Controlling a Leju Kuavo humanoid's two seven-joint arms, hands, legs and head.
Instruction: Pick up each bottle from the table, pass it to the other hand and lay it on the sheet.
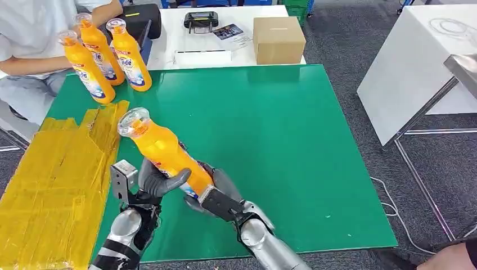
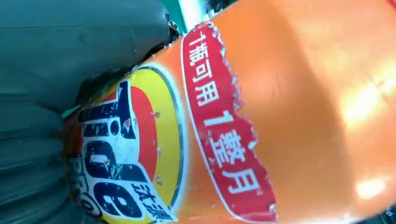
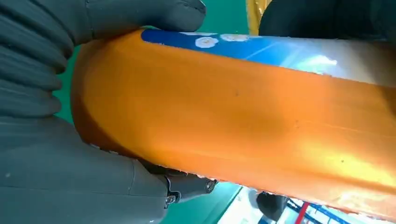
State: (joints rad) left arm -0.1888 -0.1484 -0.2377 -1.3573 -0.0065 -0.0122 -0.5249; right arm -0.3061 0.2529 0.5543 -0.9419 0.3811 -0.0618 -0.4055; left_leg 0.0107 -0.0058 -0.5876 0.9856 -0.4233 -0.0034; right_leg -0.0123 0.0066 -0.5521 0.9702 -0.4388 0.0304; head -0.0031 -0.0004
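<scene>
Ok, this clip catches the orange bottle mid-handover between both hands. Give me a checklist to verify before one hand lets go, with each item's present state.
1. Left robot hand wraps the orange plastic bottle: ok, thumb and fingers lie around its body.
2. Right robot hand holds the bottle's base end: ok; its wrist view shows grey fingers curled around the bottle.
3. Left grip firm enough to carry alone: cannot tell.
4. Yellow sheet free for laying down: ok, bare beside the left hand.
5. Three standing orange bottles away from the path: ok, they stand at the green mat's far corner.
6. Person clear of the sheet: ok, seated beyond it.
</scene>
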